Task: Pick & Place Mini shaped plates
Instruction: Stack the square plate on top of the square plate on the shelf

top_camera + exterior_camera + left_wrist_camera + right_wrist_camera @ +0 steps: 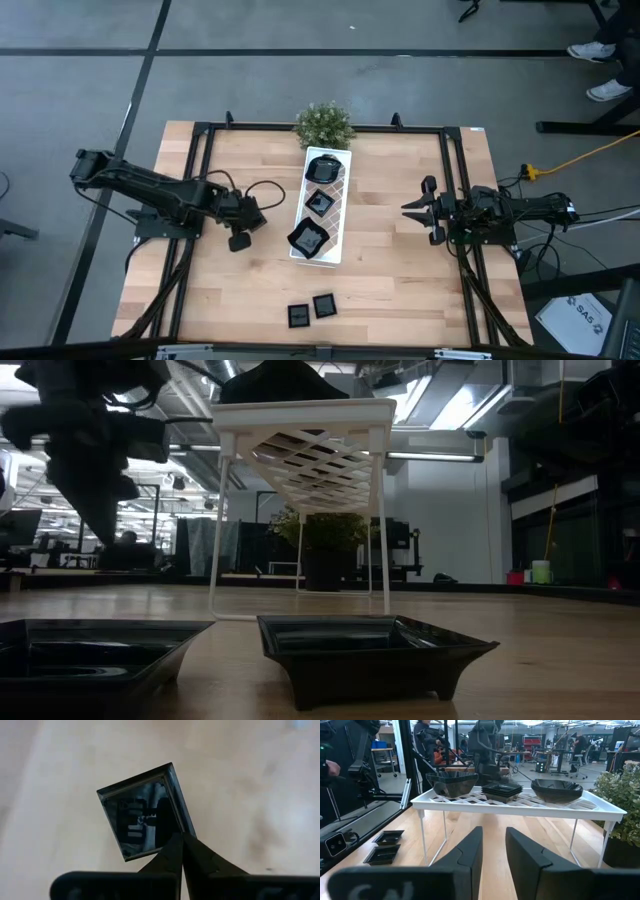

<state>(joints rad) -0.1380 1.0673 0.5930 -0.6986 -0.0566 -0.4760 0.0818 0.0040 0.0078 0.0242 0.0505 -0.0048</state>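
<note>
Jaws of the left gripper pinch one corner of a small square plate, just left of the white tray; right gripper waits, fingers spread.

Two dark, jointed arms, matte black throughout. Black cables looping beside the left arm; more cables trailing behind the right arm. Left end effector: two tapered black fingers. Right end effector: broad, angular black fingers.
</note>
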